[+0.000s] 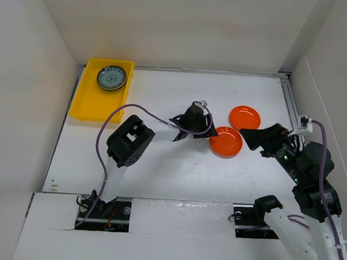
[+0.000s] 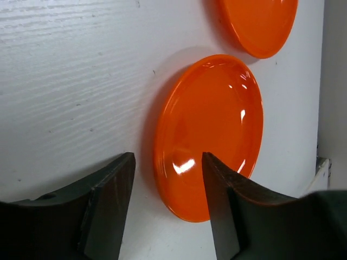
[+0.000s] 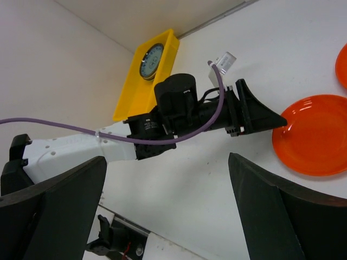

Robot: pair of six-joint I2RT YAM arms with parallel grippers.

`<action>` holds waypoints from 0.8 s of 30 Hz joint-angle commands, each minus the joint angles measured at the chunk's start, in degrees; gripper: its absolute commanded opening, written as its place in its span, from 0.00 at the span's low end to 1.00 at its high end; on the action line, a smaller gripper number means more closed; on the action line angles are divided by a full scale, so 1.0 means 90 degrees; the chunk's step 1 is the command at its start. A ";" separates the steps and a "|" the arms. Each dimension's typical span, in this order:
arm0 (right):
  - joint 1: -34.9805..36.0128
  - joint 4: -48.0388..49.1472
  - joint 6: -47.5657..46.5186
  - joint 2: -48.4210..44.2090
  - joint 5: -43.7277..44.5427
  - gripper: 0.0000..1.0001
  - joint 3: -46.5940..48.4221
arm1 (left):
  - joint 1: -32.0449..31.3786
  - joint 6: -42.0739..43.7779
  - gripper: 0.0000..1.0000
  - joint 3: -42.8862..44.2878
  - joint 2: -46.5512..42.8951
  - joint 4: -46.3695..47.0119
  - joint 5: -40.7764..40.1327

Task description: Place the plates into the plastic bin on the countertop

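Two orange plates lie on the white countertop [image 1: 160, 170] right of centre, the nearer one [image 1: 226, 141] and the farther one [image 1: 244, 117]. My left gripper [image 1: 207, 132] is open and empty at the nearer plate's left edge. In the left wrist view the gripper [image 2: 168, 189] has this plate [image 2: 211, 135] just ahead, with its rim lying between the fingers; the other orange plate [image 2: 260, 24] is beyond. The yellow plastic bin [image 1: 90, 105] at the back left holds a teal-blue patterned plate [image 1: 111, 78], which seems to top a stack. My right gripper [image 1: 246, 137] is open and empty, just right of the nearer plate.
White walls close in the left, back and right sides. The right wrist view shows the left arm [image 3: 179, 116] with its purple cable stretched across the middle, the bin [image 3: 133, 100] behind it and the nearer orange plate [image 3: 314, 135] at right.
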 commanded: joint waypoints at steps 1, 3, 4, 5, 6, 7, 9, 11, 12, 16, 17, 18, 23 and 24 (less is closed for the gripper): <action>0.0009 0.0766 0.0442 0.0039 0.0155 1.00 -0.0321 | 0.0086 -0.0090 0.49 0.0196 0.0294 -0.0293 -0.0067; 0.0009 0.0913 0.0647 0.0097 0.0213 1.00 -0.0391 | 0.0145 -0.0090 0.38 0.0197 0.0460 -0.0294 0.0108; 0.0009 0.1030 0.0706 0.0098 0.0213 1.00 -0.0478 | 0.0145 -0.0158 0.34 0.0265 0.0460 -0.0236 0.0167; 0.0009 0.1031 0.0707 0.0098 0.0155 1.00 -0.0537 | 0.0145 -0.0159 0.32 0.0265 0.0557 -0.0177 0.0167; 0.0009 0.1108 0.0765 0.0156 0.0155 1.00 -0.0537 | 0.0203 -0.0159 0.30 0.0265 0.0616 -0.0177 0.0255; 0.0009 0.1109 0.0765 0.0156 0.0097 1.00 -0.0537 | 0.0204 -0.0159 0.26 0.0265 0.0617 -0.0177 0.0323; 0.0009 0.1109 0.0765 0.0214 0.0096 1.00 -0.0537 | 0.0204 -0.0159 0.22 0.0265 0.0617 -0.0177 0.0324; 0.0009 0.1109 0.0765 0.0215 0.0096 1.00 -0.0537 | 0.0204 -0.0159 0.00 0.0324 0.0617 -0.0177 0.0392; 0.0009 0.1109 0.0765 0.0215 0.0096 1.00 -0.0537 | 0.0204 -0.0159 0.00 0.0324 0.0539 -0.0235 0.0392; 0.0009 0.1051 0.0765 0.0215 0.0213 1.00 -0.0537 | 0.0680 -0.0159 0.00 0.0325 0.0053 -0.0663 0.0334; 0.0009 0.1051 0.0765 0.0215 0.0213 1.00 -0.0537 | 0.0827 -0.0159 0.00 0.0266 -0.0133 -0.0723 0.0334; 0.0009 0.1051 0.0765 0.0215 0.0271 1.00 -0.0537 | 0.0993 -0.0101 0.00 0.0111 -0.0348 -0.0723 0.0334; 0.0009 0.1109 0.0649 0.0215 0.0398 1.00 -0.0742 | 0.2464 0.0046 0.00 0.0226 -0.1773 -0.1891 -0.0329; 0.0009 0.1196 0.0648 0.0302 0.0399 1.00 -0.0839 | 0.2750 -0.0021 0.00 0.0323 -0.1902 -0.2089 -0.0592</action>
